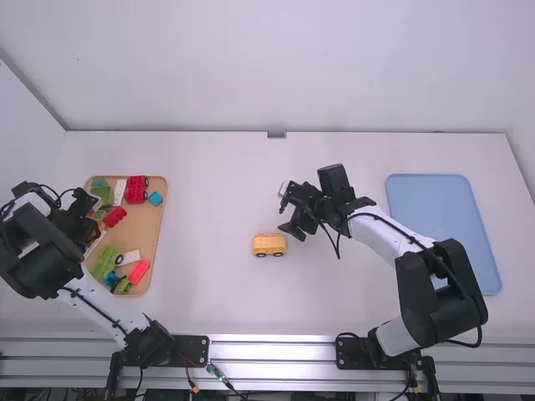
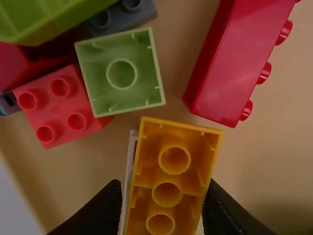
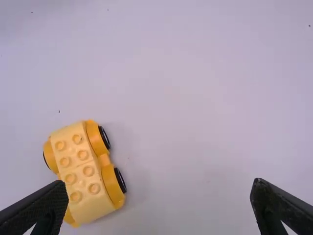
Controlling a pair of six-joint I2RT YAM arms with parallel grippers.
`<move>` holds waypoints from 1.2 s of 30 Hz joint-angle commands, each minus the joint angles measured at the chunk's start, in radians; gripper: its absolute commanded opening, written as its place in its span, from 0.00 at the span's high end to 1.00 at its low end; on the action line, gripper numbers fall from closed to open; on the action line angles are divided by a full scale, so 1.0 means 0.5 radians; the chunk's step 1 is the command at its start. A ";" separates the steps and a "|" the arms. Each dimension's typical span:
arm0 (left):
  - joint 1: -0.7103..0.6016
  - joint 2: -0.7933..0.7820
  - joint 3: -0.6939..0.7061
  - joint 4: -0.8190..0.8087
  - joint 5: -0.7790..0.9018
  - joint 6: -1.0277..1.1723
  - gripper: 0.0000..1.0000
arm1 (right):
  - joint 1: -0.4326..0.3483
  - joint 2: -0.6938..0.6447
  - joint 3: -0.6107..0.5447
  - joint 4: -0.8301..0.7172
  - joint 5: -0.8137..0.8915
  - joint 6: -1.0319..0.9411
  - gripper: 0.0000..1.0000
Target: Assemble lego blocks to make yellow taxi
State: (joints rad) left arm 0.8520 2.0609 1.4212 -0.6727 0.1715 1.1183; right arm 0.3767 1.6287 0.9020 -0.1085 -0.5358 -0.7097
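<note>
My left gripper (image 1: 77,222) is over the tray's left side. In the left wrist view, the left gripper (image 2: 164,193) is closing on a yellow block (image 2: 174,160), whose hollow underside with tubes faces the camera; a white piece lies along its left side. Near the table's middle, a yellow block on a wheeled base (image 1: 270,245) stands upright, with my right gripper (image 1: 290,209) above and to its right. Seen from the right wrist, the same yellow assembly (image 3: 80,171) has studs on top and lies near one fingertip of the right gripper (image 3: 160,188), which is open.
A wooden tray (image 1: 155,242) at the left holds several red, green, white and blue pieces. Beside the yellow block are a red block (image 2: 234,63) and a light green one (image 2: 122,73). A blue plate (image 1: 439,209) lies at the right.
</note>
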 commanded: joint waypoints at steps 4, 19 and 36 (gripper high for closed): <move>0.011 0.038 -0.018 -0.013 -0.029 -0.006 0.60 | 0.008 -0.030 0.056 -0.008 -0.012 0.006 0.01; 0.011 0.037 -0.017 0.010 0.007 -0.005 0.77 | 0.008 -0.030 0.056 -0.006 -0.012 0.013 0.01; 0.009 -0.071 0.475 -0.455 0.361 -0.420 0.86 | 0.008 -0.026 0.056 0.337 -0.101 0.231 0.01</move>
State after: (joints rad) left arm 0.8528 2.0602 1.6428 -0.8845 0.2691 0.9638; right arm 0.3767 1.6283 0.9020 0.0525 -0.5564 -0.6315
